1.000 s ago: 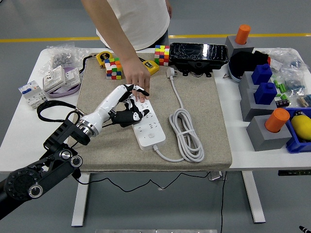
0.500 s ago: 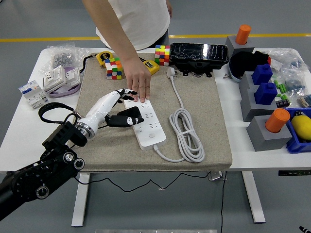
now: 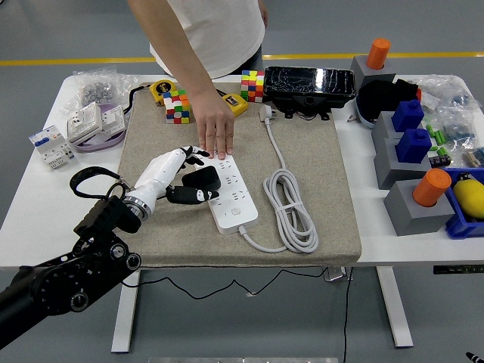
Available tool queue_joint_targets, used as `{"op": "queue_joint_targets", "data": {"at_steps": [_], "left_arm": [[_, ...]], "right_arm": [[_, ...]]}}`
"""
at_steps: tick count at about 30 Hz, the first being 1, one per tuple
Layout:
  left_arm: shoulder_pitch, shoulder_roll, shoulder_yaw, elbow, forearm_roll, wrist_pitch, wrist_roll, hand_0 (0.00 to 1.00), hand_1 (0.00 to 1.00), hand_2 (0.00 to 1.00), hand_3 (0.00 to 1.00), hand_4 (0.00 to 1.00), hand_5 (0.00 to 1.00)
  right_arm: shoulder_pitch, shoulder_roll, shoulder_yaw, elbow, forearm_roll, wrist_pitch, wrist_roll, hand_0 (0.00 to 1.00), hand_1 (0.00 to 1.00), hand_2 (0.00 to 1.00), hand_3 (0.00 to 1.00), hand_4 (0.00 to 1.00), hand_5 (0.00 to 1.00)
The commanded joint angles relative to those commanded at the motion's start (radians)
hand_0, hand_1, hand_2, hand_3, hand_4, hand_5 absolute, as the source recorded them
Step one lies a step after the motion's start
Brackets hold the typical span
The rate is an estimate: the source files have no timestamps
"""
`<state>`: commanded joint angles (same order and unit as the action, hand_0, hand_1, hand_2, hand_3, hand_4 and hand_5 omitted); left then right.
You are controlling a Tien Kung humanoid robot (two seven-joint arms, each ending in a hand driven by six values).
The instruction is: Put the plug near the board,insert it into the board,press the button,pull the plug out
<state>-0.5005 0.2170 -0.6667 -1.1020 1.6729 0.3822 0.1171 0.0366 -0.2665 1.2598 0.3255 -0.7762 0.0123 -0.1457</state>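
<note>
One hand, our left hand (image 3: pixel 180 175), held a black plug (image 3: pixel 198 180) just left of the white board (image 3: pixel 229 193), whose long axis ran away from us, steadied by a person's hand (image 3: pixel 215 133).

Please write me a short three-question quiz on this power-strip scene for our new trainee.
1. True or false: the white plug is inserted in the white power strip.
2. What is the person's hand doing? A) lifting the coiled cable; B) pressing flat on the strip's far end; C) holding a colour cube.
3. Which robot hand is at the strip, and from which side?

Key
1. False: the plug lies on the beige mat, beyond the strip's far end.
2. B.
3. The left hand, at the strip's left edge, its dark fingers reaching onto it; no right hand is visible.
</note>
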Motion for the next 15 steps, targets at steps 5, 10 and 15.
{"op": "queue_joint_targets", "data": {"at_steps": [5, 10, 15], "left_arm": [[-0.015, -0.014, 0.026, 0.036, -0.022, 0.008, -0.021, 0.402, 0.502, 0.520, 0.568, 0.836, 0.110], [-0.019, -0.025, 0.037, 0.052, -0.062, 0.034, -0.057, 0.255, 0.392, 0.473, 0.547, 0.583, 0.002], [-0.019, -0.029, 0.043, 0.057, -0.086, 0.060, -0.077, 0.227, 0.349, 0.432, 0.529, 0.541, 0.002]], "right_arm": [[0.001, 0.000, 0.000, 0.001, 0.000, 0.000, 0.000, 0.574, 0.629, 0.601, 0.537, 0.880, 0.408], [0.000, 0.003, 0.003, 0.000, 0.000, 0.000, 0.000, 0.574, 0.629, 0.601, 0.538, 0.880, 0.408], [-0.001, 0.004, 0.007, 0.000, -0.001, 0.000, 0.000, 0.574, 0.629, 0.601, 0.538, 0.880, 0.407]]}}
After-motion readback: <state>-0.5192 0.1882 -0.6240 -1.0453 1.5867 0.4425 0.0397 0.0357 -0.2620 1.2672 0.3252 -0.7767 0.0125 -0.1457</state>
